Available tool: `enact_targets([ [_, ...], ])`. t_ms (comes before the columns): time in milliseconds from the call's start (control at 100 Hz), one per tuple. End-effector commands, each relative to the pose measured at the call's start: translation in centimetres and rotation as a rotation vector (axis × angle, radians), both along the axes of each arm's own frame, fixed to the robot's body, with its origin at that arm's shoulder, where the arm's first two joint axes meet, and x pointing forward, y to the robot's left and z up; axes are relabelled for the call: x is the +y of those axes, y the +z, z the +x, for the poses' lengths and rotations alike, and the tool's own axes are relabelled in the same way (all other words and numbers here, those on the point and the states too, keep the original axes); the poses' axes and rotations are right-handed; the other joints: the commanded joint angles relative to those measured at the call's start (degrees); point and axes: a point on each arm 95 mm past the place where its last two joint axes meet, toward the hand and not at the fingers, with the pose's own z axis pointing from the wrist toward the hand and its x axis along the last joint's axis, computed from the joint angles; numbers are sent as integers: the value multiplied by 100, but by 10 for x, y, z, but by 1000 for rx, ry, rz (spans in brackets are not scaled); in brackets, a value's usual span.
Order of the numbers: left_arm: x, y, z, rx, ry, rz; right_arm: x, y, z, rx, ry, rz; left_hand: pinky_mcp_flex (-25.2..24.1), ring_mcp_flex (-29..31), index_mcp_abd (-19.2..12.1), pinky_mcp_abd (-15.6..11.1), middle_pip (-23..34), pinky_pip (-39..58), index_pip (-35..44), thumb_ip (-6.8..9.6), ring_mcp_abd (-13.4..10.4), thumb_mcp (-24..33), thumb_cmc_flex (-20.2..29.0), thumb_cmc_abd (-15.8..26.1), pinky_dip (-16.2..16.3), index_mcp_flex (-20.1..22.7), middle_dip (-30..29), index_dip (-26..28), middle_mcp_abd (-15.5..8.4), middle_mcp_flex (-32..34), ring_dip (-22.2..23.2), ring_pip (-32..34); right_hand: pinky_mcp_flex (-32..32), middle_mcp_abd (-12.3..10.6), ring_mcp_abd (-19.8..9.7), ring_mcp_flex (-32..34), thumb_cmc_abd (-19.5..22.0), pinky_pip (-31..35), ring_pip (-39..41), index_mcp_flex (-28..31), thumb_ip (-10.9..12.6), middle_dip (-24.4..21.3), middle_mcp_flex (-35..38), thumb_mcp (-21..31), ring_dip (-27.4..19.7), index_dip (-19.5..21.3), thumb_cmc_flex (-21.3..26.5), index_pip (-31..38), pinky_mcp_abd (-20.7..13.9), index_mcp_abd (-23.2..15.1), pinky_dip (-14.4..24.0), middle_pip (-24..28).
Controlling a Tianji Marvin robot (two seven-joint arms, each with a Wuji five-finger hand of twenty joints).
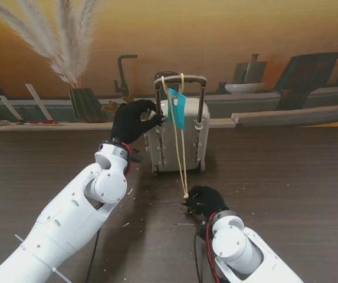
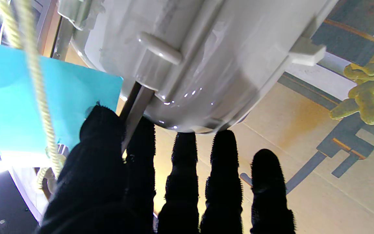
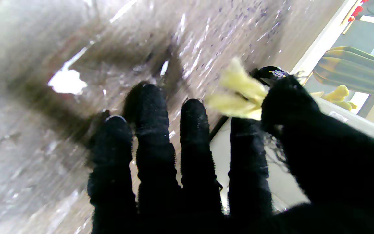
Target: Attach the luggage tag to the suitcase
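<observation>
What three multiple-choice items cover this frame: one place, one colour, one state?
1. Where is the small white hard-shell suitcase?
A. lying flat at the table's near edge
B. upright on the dark wooden table, beyond both hands
C. lifted off the table

2. What colour is the flat card luggage tag?
A. red
B. turquoise
C. black

3. What is the right hand doing?
A. pinching the pale yellow cord
B. resting open
C. gripping the suitcase

B: its wheels sit on the table.
B: it hangs turquoise by the telescopic handle.
A: the cord ends at its fingers, while the left hand steadies the suitcase.

Dark wood table (image 1: 286, 177), pampas grass (image 1: 62, 41), black faucet (image 1: 123, 73)
</observation>
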Motion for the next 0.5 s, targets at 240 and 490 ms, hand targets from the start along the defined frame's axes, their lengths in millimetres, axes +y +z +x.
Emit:
enact_targets([
  [240, -6, -16, -8, 48, -12, -3, 0, 6, -7, -33, -5, 52, -77, 31, -36, -333, 965, 100, 95, 178, -142, 337, 99, 218, -48, -56, 500, 238, 79, 479, 288, 314, -608, 280, 86, -682, 343, -991, -571, -714, 933, -588, -802, 100, -354, -24, -603, -2286, -190, 1066, -489, -360],
  [490, -4, -10, -14, 26, -2, -27, -3, 26, -11, -133, -19, 69, -596, -715, 685, -374, 469, -520, -1714, 190, -104, 614, -972, 667, -126, -854, 254, 127, 161, -658, 252, -102, -927, 348, 121, -1036, 397, -1495, -1110, -956, 924, -934, -1179, 38, -616, -305, -667, -2483, -300, 1259, -898, -606],
])
